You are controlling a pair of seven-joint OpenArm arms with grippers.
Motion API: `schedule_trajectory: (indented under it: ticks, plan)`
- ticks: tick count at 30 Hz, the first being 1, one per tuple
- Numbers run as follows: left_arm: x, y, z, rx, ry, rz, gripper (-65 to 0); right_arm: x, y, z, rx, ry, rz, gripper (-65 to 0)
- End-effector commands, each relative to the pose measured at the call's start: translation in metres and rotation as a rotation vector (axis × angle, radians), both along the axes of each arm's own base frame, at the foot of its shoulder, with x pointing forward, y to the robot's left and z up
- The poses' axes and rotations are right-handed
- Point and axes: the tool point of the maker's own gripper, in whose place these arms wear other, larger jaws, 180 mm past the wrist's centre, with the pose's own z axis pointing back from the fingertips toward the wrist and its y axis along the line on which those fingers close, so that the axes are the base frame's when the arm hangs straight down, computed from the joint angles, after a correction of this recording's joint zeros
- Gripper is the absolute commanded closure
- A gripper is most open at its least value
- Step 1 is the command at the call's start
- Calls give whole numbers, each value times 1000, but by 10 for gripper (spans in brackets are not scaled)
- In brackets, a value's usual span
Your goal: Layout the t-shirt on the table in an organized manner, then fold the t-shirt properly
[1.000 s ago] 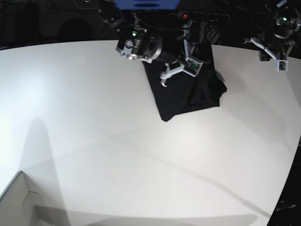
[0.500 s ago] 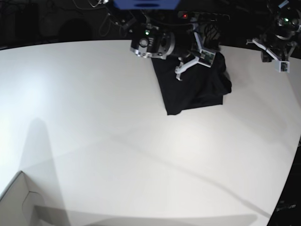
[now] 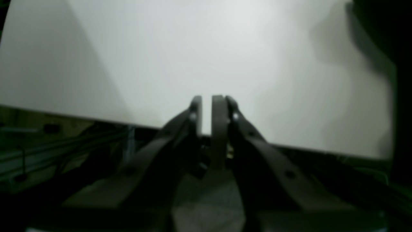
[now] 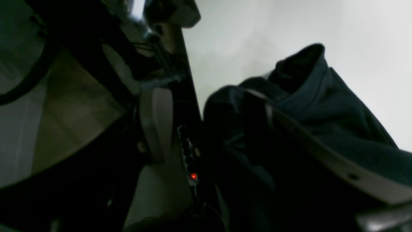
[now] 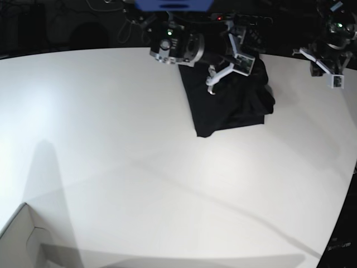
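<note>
Black t-shirt [image 5: 228, 106] between wide-spread right tool [image 5: 223, 75] fingers; left tool [image 3: 206, 109] shut, empty.

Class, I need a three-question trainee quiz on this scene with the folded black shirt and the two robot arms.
1. True or false: the soft black t-shirt lies spread flat at the centre of the smooth white table.
2. Which gripper stands open, right gripper or left gripper?
3. The cardboard box corner sits at which corner of the base view?

Key: 1 false; 2 right; 3 bottom left.
</note>
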Motion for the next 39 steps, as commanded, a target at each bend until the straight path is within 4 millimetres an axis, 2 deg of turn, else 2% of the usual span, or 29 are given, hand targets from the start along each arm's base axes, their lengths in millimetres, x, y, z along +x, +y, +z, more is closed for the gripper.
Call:
schedule_trajectory:
  ticks: [1,6,8,14,16,19,23,29,35,37,39]
  plan:
    - [6,4,11,21,-37,-7,-52,3,6,15,60,-10,-4,-351]
    - [6,4,11,21,-37,-7,-52,-1,11,-14,6,49,24,-351]
    - [5,4,11,21,-35,-7,-52,-11,17,-23,-11,64,60,-351]
    - [7,10,14,39,-35,-14,-52,-44,29,-22,-18,53,171,-351]
    - [8,10,16,43,-39,-16,-52,-49,32,-21,-26,29,210,-351]
    - [9,15,28,71,-67,-5,-53,-60,24,-30,-62,9,264,-351]
    - [11,19,46,84,-76,13,-53,-56,9,-30,-79,-24,262,-353]
    - [17,17,68,-45,-110,43,-61,-18,-18,-15,-77,-82,150,-352]
    - [34,-12,66,-183,-104,-11,-194,11,-51,-17,-88,-65,-2,-351]
    - [45,-30,62,-210,-91,-61,-184,18,-59,-18,-95,-64,-33,-351]
    - [53,-55,57,-237,-81,-128,-145,21,-67,-22,-104,-47,-65,-351]
